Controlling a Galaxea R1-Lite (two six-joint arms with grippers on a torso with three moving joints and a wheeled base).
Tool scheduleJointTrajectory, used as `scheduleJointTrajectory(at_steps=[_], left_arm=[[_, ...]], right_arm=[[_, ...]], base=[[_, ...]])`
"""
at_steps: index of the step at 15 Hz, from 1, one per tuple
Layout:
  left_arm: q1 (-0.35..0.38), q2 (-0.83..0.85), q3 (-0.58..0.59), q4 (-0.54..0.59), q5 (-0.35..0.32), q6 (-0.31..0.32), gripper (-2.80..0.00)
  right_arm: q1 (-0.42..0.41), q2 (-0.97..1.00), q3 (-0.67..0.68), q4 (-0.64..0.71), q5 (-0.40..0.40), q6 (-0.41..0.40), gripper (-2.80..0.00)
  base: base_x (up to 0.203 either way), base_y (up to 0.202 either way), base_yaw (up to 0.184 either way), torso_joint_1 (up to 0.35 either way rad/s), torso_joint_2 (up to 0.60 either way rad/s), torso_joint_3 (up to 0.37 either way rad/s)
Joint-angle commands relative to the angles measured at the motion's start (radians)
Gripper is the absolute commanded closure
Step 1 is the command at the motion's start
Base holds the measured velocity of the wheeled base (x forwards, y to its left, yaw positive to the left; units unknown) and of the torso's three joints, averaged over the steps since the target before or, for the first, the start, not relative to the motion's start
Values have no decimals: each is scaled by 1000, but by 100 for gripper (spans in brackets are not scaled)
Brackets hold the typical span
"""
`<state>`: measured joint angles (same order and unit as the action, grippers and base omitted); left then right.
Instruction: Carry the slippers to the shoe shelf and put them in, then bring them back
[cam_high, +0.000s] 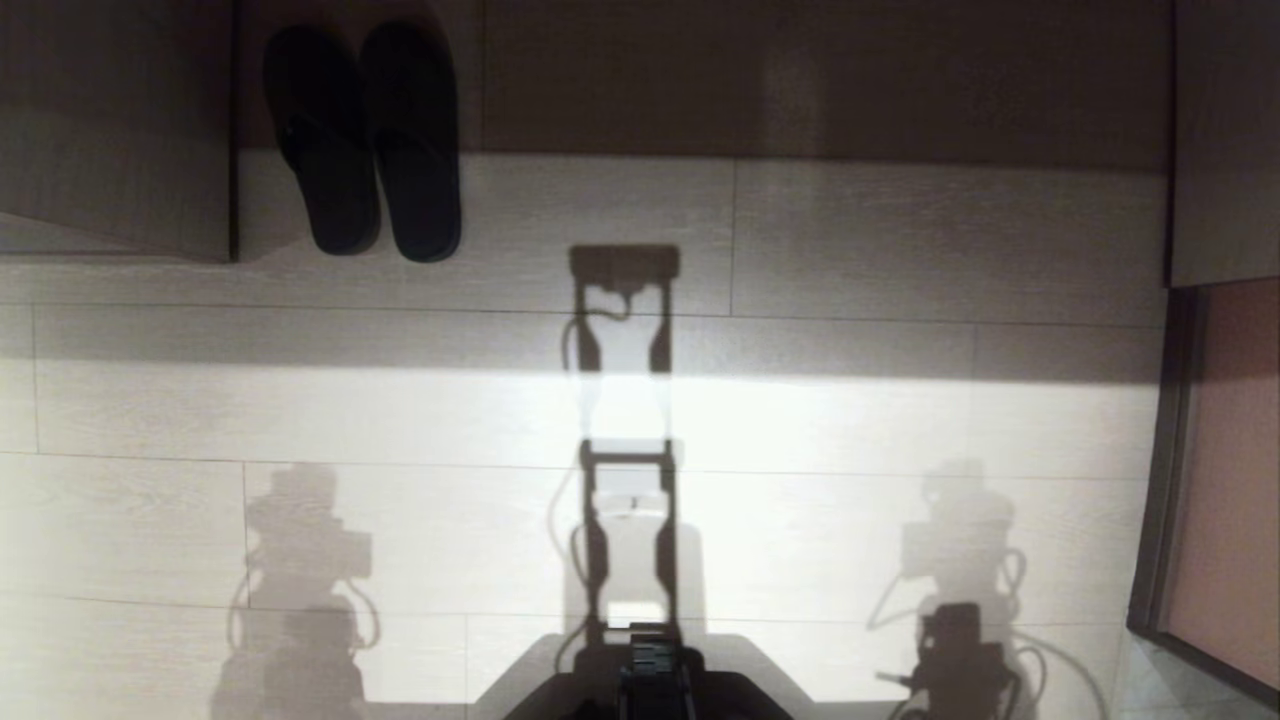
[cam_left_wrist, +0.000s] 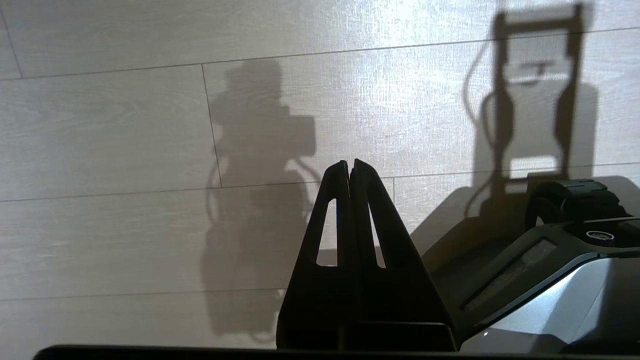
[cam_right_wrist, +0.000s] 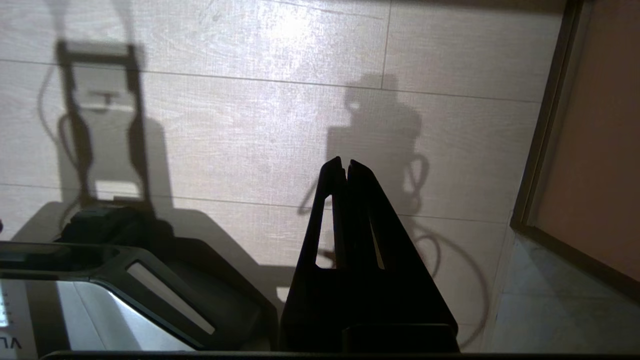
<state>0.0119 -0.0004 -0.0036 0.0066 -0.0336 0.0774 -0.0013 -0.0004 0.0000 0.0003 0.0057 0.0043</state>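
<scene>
Upper left of head frame: pair of charcoal-black open-heel fabric slippers (cam_high: 362, 140) on pale floor | left gripper (cam_left_wrist: 349, 165) and right gripper (cam_right_wrist: 345, 162) pinched closed, empty | approach squarely, open before reaching.

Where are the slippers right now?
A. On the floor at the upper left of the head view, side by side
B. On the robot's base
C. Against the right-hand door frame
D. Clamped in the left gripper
A: the slippers lie side by side on the floor, while the left gripper and right gripper are both shut on nothing.
</scene>
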Motion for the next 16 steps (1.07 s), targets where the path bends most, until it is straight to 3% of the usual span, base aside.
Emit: scheduleJointTrajectory(at_steps=[1,16], left_arm=[[0,3,1,0,0,1,0],[0,3,1,0,0,1,0]], right_arm=[[0,-1,0,0,0,0,0],[0,-1,0,0,0,0,0]], base=[[0,0,0,3,0,215],[0,0,0,2,2,204]])
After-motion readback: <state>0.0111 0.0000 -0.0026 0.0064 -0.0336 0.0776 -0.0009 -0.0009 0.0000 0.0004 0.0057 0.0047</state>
